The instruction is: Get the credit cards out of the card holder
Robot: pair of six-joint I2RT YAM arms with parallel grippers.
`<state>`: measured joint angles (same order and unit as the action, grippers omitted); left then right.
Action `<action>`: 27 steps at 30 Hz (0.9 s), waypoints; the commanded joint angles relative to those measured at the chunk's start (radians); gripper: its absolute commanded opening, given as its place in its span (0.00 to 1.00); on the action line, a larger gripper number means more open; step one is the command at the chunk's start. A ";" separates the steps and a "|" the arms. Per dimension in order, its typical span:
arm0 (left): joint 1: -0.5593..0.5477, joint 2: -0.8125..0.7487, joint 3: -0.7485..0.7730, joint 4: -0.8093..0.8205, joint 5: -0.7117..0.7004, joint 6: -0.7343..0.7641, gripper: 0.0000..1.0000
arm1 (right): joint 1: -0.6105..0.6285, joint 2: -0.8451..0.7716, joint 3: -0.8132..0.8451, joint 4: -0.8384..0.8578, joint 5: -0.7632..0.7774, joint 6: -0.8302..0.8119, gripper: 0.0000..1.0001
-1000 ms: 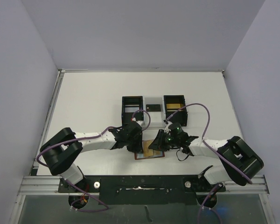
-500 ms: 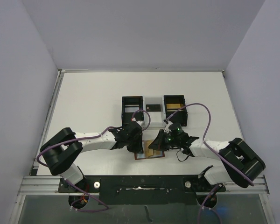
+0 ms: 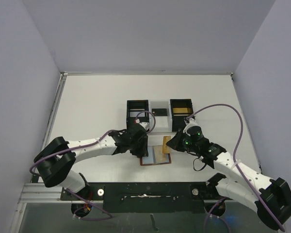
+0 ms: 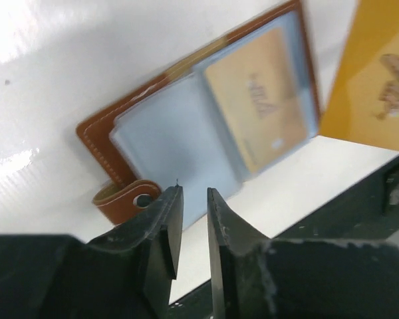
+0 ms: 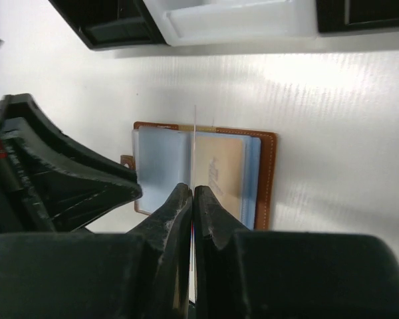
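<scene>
The left gripper (image 4: 194,194), jaws slightly parted and empty, is poised at the snap-tab edge of the reddish-brown leather card holder (image 4: 96,143), which lies open on the white table (image 4: 46,80). A flat gold-tan credit card (image 4: 263,100) sits in its right pocket. The right gripper (image 5: 193,193) pinches a second gold-tan card (image 4: 376,73) above it.

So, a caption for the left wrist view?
Left gripper, slightly open, near the open wallet; one gold card pocketed, a second card held up alongside.

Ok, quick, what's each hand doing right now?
Left hand: slightly open, empty.
Right hand: closed on a credit card.
</scene>
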<state>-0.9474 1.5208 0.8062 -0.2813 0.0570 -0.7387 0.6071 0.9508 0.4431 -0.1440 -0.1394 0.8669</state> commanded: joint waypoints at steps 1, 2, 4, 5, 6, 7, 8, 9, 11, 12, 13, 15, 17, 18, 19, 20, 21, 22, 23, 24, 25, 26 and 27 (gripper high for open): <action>0.001 -0.077 0.098 0.066 0.061 0.050 0.24 | -0.008 -0.081 0.031 -0.049 0.155 -0.028 0.00; 0.002 -0.074 0.106 0.112 0.099 0.050 0.26 | -0.007 -0.093 0.030 -0.050 0.175 -0.028 0.00; 0.002 -0.052 0.113 0.190 0.175 0.035 0.29 | -0.009 -0.109 0.029 -0.052 0.213 -0.026 0.00; 0.002 -0.034 0.114 0.223 0.204 0.025 0.29 | -0.008 -0.114 0.031 -0.057 0.228 -0.025 0.00; 0.001 -0.013 0.112 0.258 0.223 0.010 0.29 | -0.007 -0.117 0.033 -0.059 0.240 -0.024 0.00; 0.001 0.011 0.105 0.290 0.243 -0.004 0.29 | -0.008 -0.119 0.035 -0.063 0.250 -0.023 0.00; 0.001 0.035 0.101 0.315 0.258 -0.013 0.29 | -0.009 -0.120 0.036 -0.066 0.257 -0.022 0.00; 0.001 0.059 0.096 0.323 0.268 -0.020 0.29 | -0.009 -0.120 0.038 -0.070 0.263 -0.020 0.00; 0.002 0.102 0.107 0.271 0.223 -0.023 0.25 | -0.008 -0.119 0.044 -0.088 0.272 -0.015 0.00; 0.002 0.109 0.108 0.237 0.195 -0.019 0.22 | -0.009 -0.119 0.047 -0.096 0.274 -0.014 0.00; 0.002 0.109 0.101 0.211 0.179 -0.017 0.21 | -0.009 -0.119 0.050 -0.104 0.280 -0.014 0.00; 0.002 0.102 0.071 0.185 0.140 -0.018 0.19 | -0.009 -0.122 0.052 -0.122 0.292 -0.010 0.00; 0.006 0.105 0.048 0.166 0.107 -0.020 0.17 | -0.009 -0.129 0.049 -0.132 0.307 -0.008 0.00; 0.008 0.111 0.042 0.152 0.094 -0.021 0.17 | -0.009 -0.131 0.050 -0.137 0.313 -0.010 0.00; 0.008 0.116 0.040 0.138 0.086 -0.020 0.16 | -0.008 -0.137 0.052 -0.140 0.319 -0.015 0.00; 0.009 0.120 0.038 0.125 0.078 -0.020 0.15 | -0.009 -0.142 0.055 -0.144 0.327 -0.022 0.00; 0.009 0.120 0.037 0.112 0.066 -0.018 0.14 | -0.009 -0.147 0.061 -0.151 0.336 -0.031 0.00; 0.009 0.117 0.039 0.093 0.049 -0.020 0.13 | -0.009 -0.155 0.068 -0.157 0.346 -0.041 0.00; 0.009 0.111 0.038 0.077 0.034 -0.020 0.13 | -0.009 -0.160 0.076 -0.167 0.358 -0.057 0.00; 0.009 0.099 0.037 0.064 0.008 -0.018 0.12 | -0.010 -0.167 0.086 -0.174 0.370 -0.074 0.00; 0.011 0.092 0.037 0.053 -0.003 -0.016 0.12 | -0.008 -0.172 0.096 -0.181 0.388 -0.090 0.00; 0.013 0.083 0.040 0.042 -0.007 -0.012 0.12 | -0.009 -0.178 0.109 -0.186 0.405 -0.109 0.00; 0.015 0.072 0.044 0.037 -0.005 -0.007 0.13 | -0.011 -0.184 0.118 -0.188 0.435 -0.130 0.00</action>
<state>-0.9432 1.6436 0.8406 -0.1894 0.1200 -0.7563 0.6025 0.8040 0.4774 -0.3386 0.1814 0.8196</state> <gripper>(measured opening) 0.126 0.029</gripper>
